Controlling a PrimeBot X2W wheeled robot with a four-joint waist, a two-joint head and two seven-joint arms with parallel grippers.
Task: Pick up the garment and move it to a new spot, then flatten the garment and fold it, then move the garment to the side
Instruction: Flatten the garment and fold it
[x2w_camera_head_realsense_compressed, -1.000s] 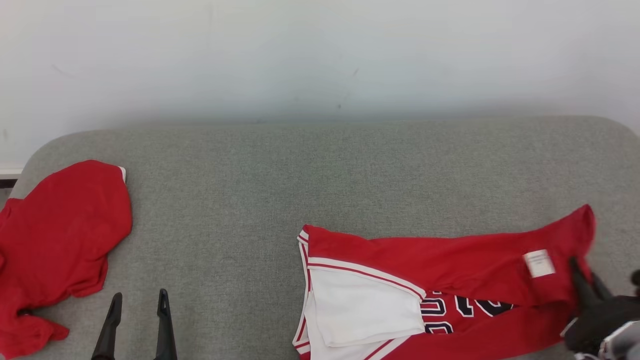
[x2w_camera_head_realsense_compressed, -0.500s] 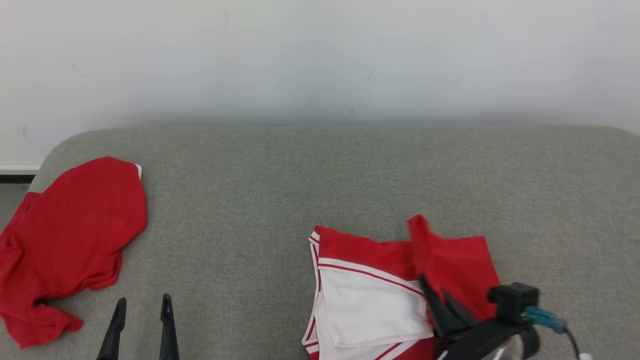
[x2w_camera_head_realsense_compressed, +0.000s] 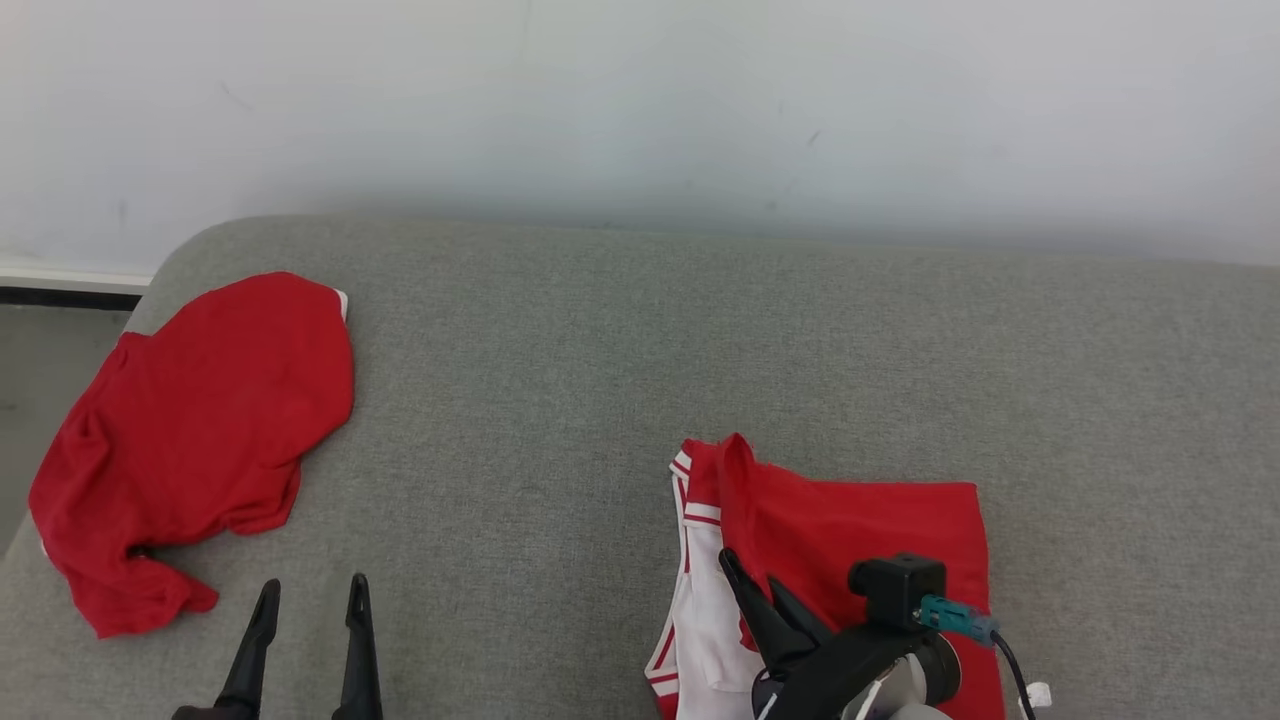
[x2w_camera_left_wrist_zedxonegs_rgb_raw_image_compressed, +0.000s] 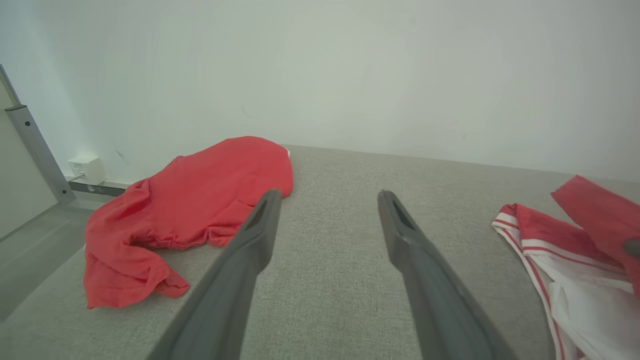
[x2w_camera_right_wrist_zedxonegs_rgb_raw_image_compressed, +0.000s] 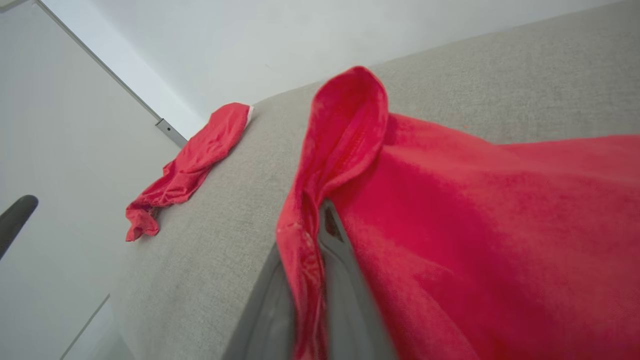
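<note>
Red and white jersey (x2w_camera_head_realsense_compressed: 860, 520), folded over

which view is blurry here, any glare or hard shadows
Head view: sharp, soft even light, no glare on the grey cushion. Left wrist view: left gripper looks soft near the lens. Right wrist view: the jersey pinched in the right gripper is blurred close up.

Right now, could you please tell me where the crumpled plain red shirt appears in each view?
Head view: crumpled red shirt at far left, on the grey cushion.
Left wrist view: shirt left of centre.
Right wrist view: shirt small, left of centre.
Shared landmark: red-and-white jersey, to the shirt's right.
</note>
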